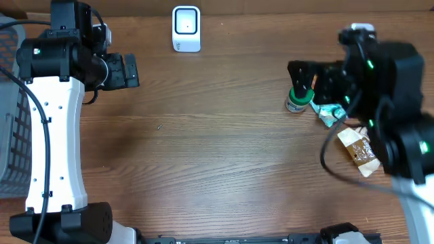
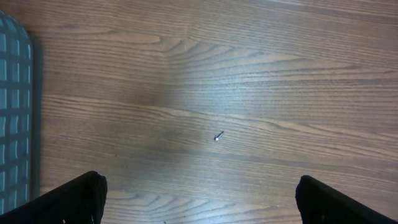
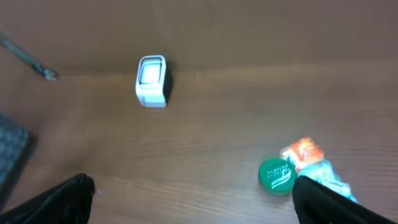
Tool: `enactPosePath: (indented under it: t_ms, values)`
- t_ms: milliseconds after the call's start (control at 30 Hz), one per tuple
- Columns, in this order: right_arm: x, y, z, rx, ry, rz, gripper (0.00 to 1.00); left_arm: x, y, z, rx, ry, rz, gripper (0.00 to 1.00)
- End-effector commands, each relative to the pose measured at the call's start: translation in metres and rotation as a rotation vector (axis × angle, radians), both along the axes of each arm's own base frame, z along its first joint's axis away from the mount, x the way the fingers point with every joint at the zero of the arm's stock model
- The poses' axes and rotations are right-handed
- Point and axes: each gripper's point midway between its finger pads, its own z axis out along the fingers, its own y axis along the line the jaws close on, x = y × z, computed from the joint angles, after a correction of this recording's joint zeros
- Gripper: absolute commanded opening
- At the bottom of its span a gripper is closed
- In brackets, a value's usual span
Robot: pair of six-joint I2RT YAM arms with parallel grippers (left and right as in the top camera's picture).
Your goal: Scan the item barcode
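Observation:
A white barcode scanner [image 1: 186, 28] stands at the table's back edge, and the right wrist view shows this scanner [image 3: 151, 81] ahead to the left. The items lie at the right: a green-lidded jar [image 1: 296, 102], a teal and orange packet [image 1: 329, 114] and a tan packet [image 1: 358, 150]. My right gripper [image 1: 303, 78] hovers open high above and behind the jar [image 3: 276, 175], which sits inside its right finger [image 3: 329, 202]. Over bare wood at the left, my left gripper [image 1: 125, 71] is open and empty.
A grey mesh basket [image 1: 10, 122] sits at the table's left edge, and the left wrist view catches the basket [image 2: 12, 106] at its left side. A tiny screw [image 2: 218, 135] lies on the wood ahead of the left fingers.

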Motion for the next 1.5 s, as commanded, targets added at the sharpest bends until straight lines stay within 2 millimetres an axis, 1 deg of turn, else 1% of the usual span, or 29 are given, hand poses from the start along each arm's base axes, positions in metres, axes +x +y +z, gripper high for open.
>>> enactPosePath:
  t_ms: [0, 100, 200, 233, 300, 367, 467, 567, 767, 967, 1467]
  values:
    - [-0.015, -0.023, -0.013, -0.029, -0.078, -0.047, 1.00, 0.002, 0.000, 0.003, 0.011, -0.011, -0.016, 1.00]
    - [-0.031, -0.036, -0.033, -0.007, -0.160, -0.076, 1.00, 0.002, 0.000, 0.003, 0.011, -0.011, -0.016, 1.00]
    - [-0.048, -0.043, -0.057, 0.017, -0.245, -0.081, 1.00, 0.002, 0.000, 0.003, 0.011, -0.011, -0.016, 1.00]
    - [-0.056, -0.047, -0.071, 0.026, -0.319, -0.090, 1.00, 0.002, 0.000, 0.003, 0.011, -0.011, -0.016, 0.99]
    - [-0.066, -0.051, -0.089, 0.031, -0.437, -0.105, 1.00, 0.002, 0.000, 0.003, 0.011, -0.011, -0.016, 1.00]
    - [-0.073, -0.051, -0.107, 0.037, -0.511, -0.106, 1.00, 0.002, 0.000, 0.003, 0.011, -0.011, -0.016, 1.00]
    - [-0.079, -0.049, -0.131, 0.048, -0.579, -0.091, 1.00, 0.002, 0.000, 0.003, 0.011, -0.011, -0.016, 0.99]
    - [-0.081, -0.049, -0.151, 0.050, -0.610, -0.090, 1.00, 0.002, 0.000, 0.003, 0.011, -0.011, -0.016, 0.99]
    - [-0.079, -0.050, -0.183, 0.046, -0.577, -0.096, 1.00, 0.002, 0.000, 0.003, 0.011, -0.011, -0.016, 1.00]
    - [-0.079, -0.050, -0.198, 0.040, -0.519, -0.095, 1.00, 0.002, 0.000, 0.003, 0.011, -0.011, -0.016, 0.99]
    - [-0.079, -0.050, -0.198, 0.047, -0.517, -0.098, 1.00, 0.002, 0.000, 0.003, 0.011, -0.011, -0.016, 0.99]
